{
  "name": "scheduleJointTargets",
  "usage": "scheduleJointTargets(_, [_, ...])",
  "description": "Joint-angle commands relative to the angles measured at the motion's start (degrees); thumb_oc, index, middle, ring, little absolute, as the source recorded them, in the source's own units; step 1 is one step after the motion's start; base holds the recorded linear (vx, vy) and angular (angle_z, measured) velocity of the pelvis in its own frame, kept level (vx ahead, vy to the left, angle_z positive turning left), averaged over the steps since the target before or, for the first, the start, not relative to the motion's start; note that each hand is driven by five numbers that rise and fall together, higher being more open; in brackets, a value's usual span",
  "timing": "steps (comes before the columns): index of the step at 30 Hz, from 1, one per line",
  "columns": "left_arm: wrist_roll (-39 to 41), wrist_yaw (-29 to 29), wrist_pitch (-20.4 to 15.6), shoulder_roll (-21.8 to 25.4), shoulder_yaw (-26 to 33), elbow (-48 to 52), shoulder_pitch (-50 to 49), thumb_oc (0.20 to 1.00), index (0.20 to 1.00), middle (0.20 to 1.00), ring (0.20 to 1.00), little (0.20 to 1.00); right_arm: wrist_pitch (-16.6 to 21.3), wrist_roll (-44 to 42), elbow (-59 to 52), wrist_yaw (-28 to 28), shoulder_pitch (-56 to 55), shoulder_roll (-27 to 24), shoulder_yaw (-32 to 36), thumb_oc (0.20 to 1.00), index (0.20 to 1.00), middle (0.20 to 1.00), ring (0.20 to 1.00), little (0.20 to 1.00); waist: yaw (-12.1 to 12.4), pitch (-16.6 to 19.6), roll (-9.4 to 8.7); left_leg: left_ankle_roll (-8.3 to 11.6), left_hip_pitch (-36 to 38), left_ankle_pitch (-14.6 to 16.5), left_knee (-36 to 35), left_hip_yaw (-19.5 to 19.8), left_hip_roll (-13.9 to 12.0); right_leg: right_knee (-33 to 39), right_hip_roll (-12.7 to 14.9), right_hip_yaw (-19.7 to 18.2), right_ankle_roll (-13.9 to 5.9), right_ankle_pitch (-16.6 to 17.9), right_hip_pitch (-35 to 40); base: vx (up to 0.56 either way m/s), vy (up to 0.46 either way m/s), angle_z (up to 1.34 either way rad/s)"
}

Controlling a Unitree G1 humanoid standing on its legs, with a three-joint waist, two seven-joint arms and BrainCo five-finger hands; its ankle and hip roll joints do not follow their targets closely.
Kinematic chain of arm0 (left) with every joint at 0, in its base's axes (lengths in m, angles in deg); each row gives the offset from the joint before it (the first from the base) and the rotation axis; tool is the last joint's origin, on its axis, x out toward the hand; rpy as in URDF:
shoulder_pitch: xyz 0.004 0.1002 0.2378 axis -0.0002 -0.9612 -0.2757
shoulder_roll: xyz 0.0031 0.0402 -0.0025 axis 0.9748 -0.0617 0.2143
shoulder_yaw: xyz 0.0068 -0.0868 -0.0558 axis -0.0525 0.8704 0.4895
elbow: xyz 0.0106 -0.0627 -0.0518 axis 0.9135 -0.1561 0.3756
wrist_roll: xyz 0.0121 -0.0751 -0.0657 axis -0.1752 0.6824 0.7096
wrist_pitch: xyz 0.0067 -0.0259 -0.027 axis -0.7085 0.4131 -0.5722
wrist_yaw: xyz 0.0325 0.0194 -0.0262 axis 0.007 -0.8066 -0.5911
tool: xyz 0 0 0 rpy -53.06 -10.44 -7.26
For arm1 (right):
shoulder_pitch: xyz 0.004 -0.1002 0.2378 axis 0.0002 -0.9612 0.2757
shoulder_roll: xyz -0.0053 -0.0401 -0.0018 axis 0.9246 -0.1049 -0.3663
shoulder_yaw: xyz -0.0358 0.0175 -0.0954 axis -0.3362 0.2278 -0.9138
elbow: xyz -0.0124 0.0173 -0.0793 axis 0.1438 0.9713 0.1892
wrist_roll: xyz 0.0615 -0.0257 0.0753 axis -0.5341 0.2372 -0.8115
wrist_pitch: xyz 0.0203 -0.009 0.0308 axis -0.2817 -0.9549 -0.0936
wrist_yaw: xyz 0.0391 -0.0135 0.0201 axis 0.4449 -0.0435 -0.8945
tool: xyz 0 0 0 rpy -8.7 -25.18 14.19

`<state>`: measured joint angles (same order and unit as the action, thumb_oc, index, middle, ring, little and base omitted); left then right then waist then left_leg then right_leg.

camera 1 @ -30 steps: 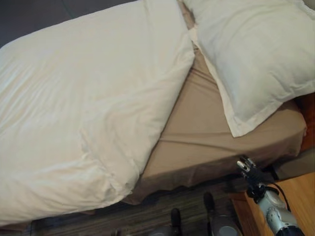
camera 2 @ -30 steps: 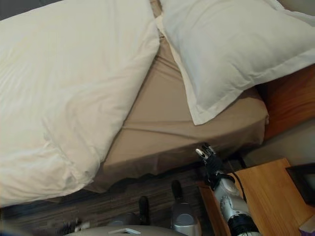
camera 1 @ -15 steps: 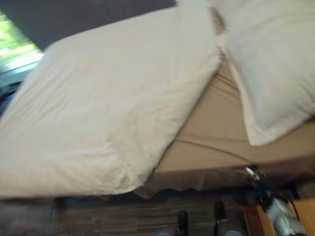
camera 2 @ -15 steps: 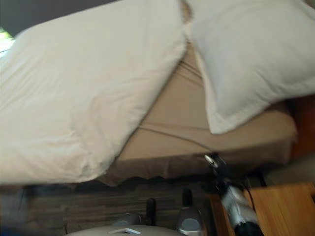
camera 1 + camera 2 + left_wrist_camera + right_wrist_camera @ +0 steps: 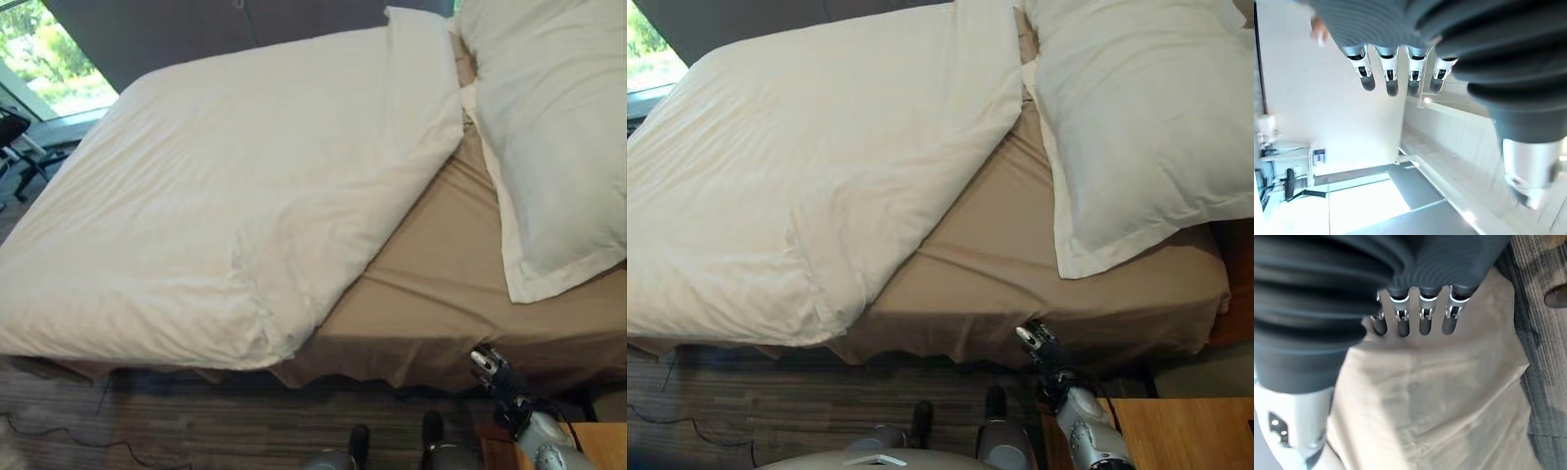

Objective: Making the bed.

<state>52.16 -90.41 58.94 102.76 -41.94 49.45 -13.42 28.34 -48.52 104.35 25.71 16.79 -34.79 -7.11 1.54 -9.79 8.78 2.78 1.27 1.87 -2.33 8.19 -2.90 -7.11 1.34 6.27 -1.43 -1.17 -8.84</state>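
The robot's right hand (image 5: 1422,318) has a dark grey cover with lots of little ridges, like a bendy hose. Short silver fingers (image 5: 1401,319) stick out from under it in a row, and each one has a rounded black tip. Its fat silver thumb (image 5: 1300,418) has a dark slot with two tiny bright dots in its side. The left hand (image 5: 1392,81) looks the same, with a shiny silver thumb (image 5: 1530,164). The round silver-grey right arm (image 5: 1085,436) is smooth metal.
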Motion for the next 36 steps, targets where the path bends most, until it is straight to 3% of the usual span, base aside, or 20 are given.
scheduleJointTargets(1, [-3.83, -0.82, -2.33, 2.18, -2.6, 2.47, -0.51, 1.0, 1.0, 1.0, 1.0, 1.0, 4.13, -3.55, -2.28, 0.34, 5.36, 3.36, -4.09, 1.0, 1.0, 1.0, 1.0, 1.0, -1.68, 0.69, -4.95, 1.27, -0.15, -6.4, -2.67, -1.51, 2.09, 9.86, 1.72, -3.22, -3.64, 1.54, 11.68, 0.03, 0.032, -0.55])
scheduleJointTargets(8, [-6.39, 3.27, -1.71, -3.53, -8.53, 7.21, -2.02, 1.0, 1.0, 1.0, 1.0, 1.0, 4.48, -4.94, -4.11, 1.65, 3.86, 3.41, -2.48, 1.0, 1.0, 1.0, 1.0, 1.0, -2.55, 0.97, -5.94, 1.05, 0.47, -5.91, -2.67, -1.54, 2.08, 10.51, 1.63, -3.54, -3.44, 1.57, 12.4, 0.01, 0.008, -0.14])
scheduleJointTargets(9, [-7.89, 6.83, 0.17, -5.53, -13.89, 5.62, -1.78, 1.0, 1.0, 1.0, 1.0, 1.0, 4.54, -4.26, -5.06, 1.35, 3.82, 3.03, -2.81, 1.0, 1.0, 1.0, 1.0, 1.0, -3.01, 0.63, -6.31, 0.96, 0.4, -5.88, -2.67, -1.78, 2.04, 10.63, 1.58, -3.87, -3.44, 1.81, 12.24, -0.01, 0.031, 0.19])
scheduleJointTargets(12, [-13.32, 10.99, 2.66, -6.86, -22.04, 4.76, -0.91, 1.0, 1.0, 1.0, 1.0, 1.0, 4.93, -3.38, -6.1, 1.05, 3.89, 2.63, -3.34, 1.0, 1.0, 1.0, 1.0, 1.0, -3.79, 0.02, -6.73, 0.72, 0.53, -5.34, -2.67, -2.25, 1.99, 10.8, 1.49, -4.49, -3.5, 1.78, 12.22, 0.02, 0.016, 0.05])
scheduleJointTargets(16, [-16.67, 14.09, 3.73, -8.09, -29.26, 6.23, 2.31, 1.0, 1.0, 1.0, 1.0, 1.0, 5.34, -2.2, -6.87, 0.84, 2.71, 2.86, -3.46, 1.0, 1.0, 1.0, 1.0, 1.0, -4.79, -0.69, -7.2, 0.57, -0.42, -5.39, -2.67, -2.88, 1.99, 10.87, 1.37, -5.43, -3.62, 2.25, 10.96, 0.01, 0.018, -0.03])
scheduleJointTargets(17, [-9.21, 14.16, 5.8, 13.4, -29.01, -12.62, 23.92, 1.0, 1.0, 1.0, 1.0, 1.0, 3.95, -2.18, -4.96, -0.81, 4.79, -0.55, -3.9, 1.0, 1.0, 1.0, 1.0, 1.0, -7.4, 0.19, -6.28, 0.74, -0.26, -5.18, -2.67, -3.89, 1.69, 11.27, 1.04, -6.83, -3.86, 2.43, 10.91, 0.08, 0.071, -0.09])
scheduleJointTargets(18, [-9.26, 16.35, 4.78, 14.47, -31.57, -8.27, 22.9, 1.0, 1.0, 1.0, 1.0, 1.0, 4.84, -1.86, -7.38, -0.85, 1.74, 0.19, -2.73, 1.0, 1.0, 1.0, 1.0, 1.0, -7.62, 0.09, -6.43, 0.8, -0.49, -5.41, -2.67, -4.17, 1.69, 11.26, 1.14, -7.25, -3.98, 2.79, 10.65, 0.1, 0.073, -0.11])
scheduleJointTargets(19, [-3.33, 17.19, 3.98, 16.63, -31.67, -5.73, 24.53, 1.0, 1.0, 1.0, 1.0, 1.0, 4.66, -1.66, -8.67, -0.6, -0.16, -0.34, -1.76, 1.0, 1.0, 1.0, 1.0, 1.0, -7.8, 0.44, -6.26, 0.76, -0.64, -5.21, -2.67, -4.04, 1.75, 11.47, 1.25, -7.25, -4.17, 2.89, 10.67, 0.06, 0.062, -0.16])
scheduleJointTargets(20, [-0.15, 18.76, 4.32, 19.87, -33.1, -8.97, 26.28, 1.0, 1.0, 1.0, 1.0, 1.0, 4.5, -1.85, -9.15, -0.72, -1.07, -0.24, -1.76, 1.0, 1.0, 1.0, 1.0, 1.0, -8.03, 0.59, -6.0, 0.76, -0.77, -5.28, -2.67, -3.84, 1.82, 11.56, 1.35, -7.2, -4.22, 3.0, 10.54, 0.04, 0.033, -0.28])
scheduleJointTargets(23, [5.82, 21.45, 5.23, 21.83, -37.21, -16.77, 33.53, 1.0, 1.0, 1.0, 1.0, 1.0, 4.32, -2.45, -10.08, -1.58, -3.24, -0.7, -1.44, 1.0, 1.0, 1.0, 1.0, 1.0, -9.69, 0.2, -5.81, 0.85, -1.45, -5.43, -2.67, -3.91, 1.81, 11.53, 1.23, -7.6, -4.29, 3.38, 9.37, 0.0, 0.024, -0.07])
scheduleJointTargets(26, [6.15, 22.19, 5.68, 21.53, -42.57, -22.93, 41.14, 1.0, 1.0, 1.0, 1.0, 1.0, 4.36, -3.59, -9.26, -1.64, -4.53, 0.37, -0.83, 1.0, 1.0, 1.0, 1.0, 1.0, -10.87, -0.42, -6.16, 0.96, -2.28, -5.51, -2.67, -4.98, 1.55, 11.35, 0.92, -8.9, -4.5, 3.94, 7.68, 0.0, 0.027, -0.07])
scheduleJointTargets(36, [8.06, 21.65, 5.38, 21.14, -43.11, -26.66, 43.9, 1.0, 1.0, 1.0, 1.0, 1.0, 4.74, -4.68, -7.87, -1.37, -3.78, 1.67, -2.13, 1.0, 1.0, 1.0, 1.0, 1.0, -11.38, -1.46, -6.18, 1.0, -2.5, -5.15, -2.67, -6.5, 1.43, 11.39, 0.82, -10.64, -4.8, 4.17, 6.71, 0.02, 0.017, -0.13])
